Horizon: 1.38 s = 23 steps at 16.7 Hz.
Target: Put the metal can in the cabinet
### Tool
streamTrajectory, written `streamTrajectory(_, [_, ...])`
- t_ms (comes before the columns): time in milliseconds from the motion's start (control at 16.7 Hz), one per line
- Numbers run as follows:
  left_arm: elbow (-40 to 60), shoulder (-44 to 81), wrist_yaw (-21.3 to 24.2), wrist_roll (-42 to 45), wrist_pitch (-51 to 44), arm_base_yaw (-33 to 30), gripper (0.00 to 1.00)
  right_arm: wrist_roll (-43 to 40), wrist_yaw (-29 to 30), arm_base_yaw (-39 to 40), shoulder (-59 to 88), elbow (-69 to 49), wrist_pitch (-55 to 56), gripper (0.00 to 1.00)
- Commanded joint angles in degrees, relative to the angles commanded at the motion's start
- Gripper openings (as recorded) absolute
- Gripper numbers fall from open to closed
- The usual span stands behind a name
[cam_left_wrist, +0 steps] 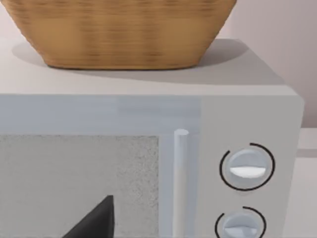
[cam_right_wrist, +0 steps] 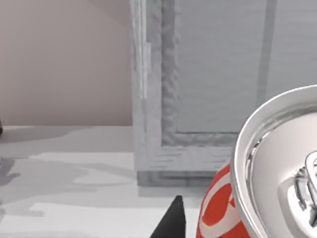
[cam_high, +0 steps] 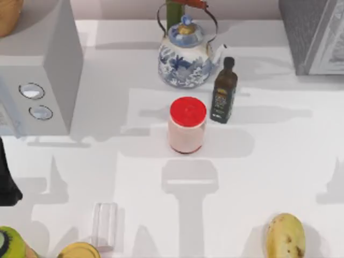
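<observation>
So the right arm's wrist view has the metal can (cam_right_wrist: pixel 277 173) right up against the camera, silver top and red label, with one dark finger (cam_right_wrist: pixel 171 220) tip poking up just beside it. Looks like it might be held, but honestly I can't tell how the fingers are set. Behind the can stands the cabinet (cam_right_wrist: pixel 208 84), its paler framed front panel facing the camera, with bare table (cam_right_wrist: pixel 64 168) running past its corner.

From above, the cabinet (cam_high: pixel 314 35) sits at the table's far right corner. The pink jar (cam_high: pixel 187 126), dark bottle (cam_high: pixel 223 91) and teapot (cam_high: pixel 185 54) cluster mid-table, well apart from it, with plenty of open white surface between.

The left arm (cam_high: pixel 6 177) is parked at the left edge, facing the microwave (cam_left_wrist: pixel 247 148) with the basket (cam_left_wrist: pixel 119 29) on top; can't tell how its fingers stand either.
</observation>
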<state>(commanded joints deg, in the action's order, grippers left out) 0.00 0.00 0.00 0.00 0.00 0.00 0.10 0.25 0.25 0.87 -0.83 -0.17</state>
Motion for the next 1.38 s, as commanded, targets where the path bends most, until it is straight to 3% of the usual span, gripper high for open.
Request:
streamTrajectory(360, [0.0, 0.0, 0.0, 0.0, 0.0, 0.0, 1.00, -0.5, 3.0, 1.6, 15.5, -16.3, -5.1, 0.00])
streamTrajectory(960, [0.0, 0.0, 0.0, 0.0, 0.0, 0.0, 1.00, 0.8, 9.5, 7.0, 59.2, -77.4, -19.3, 0.00])
streamTrajectory(1380, [0.0, 0.0, 0.0, 0.0, 0.0, 0.0, 1.00, 1.0, 11.0, 10.2, 74.7, -98.5, -23.8, 0.00])
